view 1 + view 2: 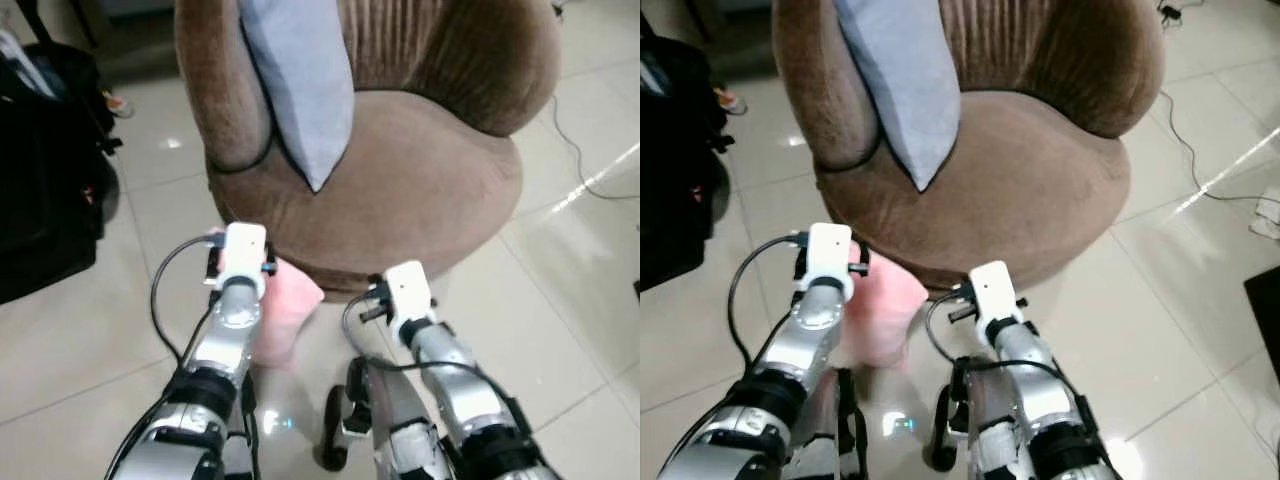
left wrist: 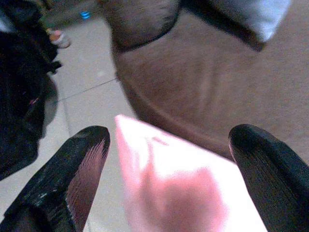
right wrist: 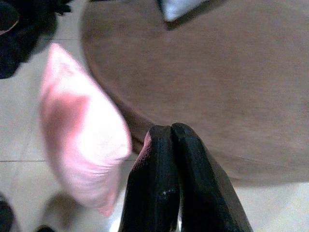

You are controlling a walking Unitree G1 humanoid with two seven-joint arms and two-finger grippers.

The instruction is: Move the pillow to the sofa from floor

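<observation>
A pink pillow [image 1: 287,318] stands by the foot of the brown round sofa [image 1: 430,170], just in front of my left wrist. My left gripper [image 2: 169,135] is spread wide with the pillow [image 2: 183,193] between its fingers; a gap shows beside one finger [image 2: 77,169], and the other finger [image 2: 270,164] is at the pillow's edge. My right gripper [image 3: 171,140] is shut with nothing in it and hovers before the sofa's seat edge, to the right of the pillow [image 3: 82,130]. A shadow lies on the floor under the pillow.
A grey-blue cushion [image 1: 300,80] leans on the sofa's left arm. A black bag [image 1: 45,170] stands on the tiled floor at the left, with a shoe [image 1: 115,103] behind it. A thin cable [image 1: 572,140] runs over the floor right of the sofa.
</observation>
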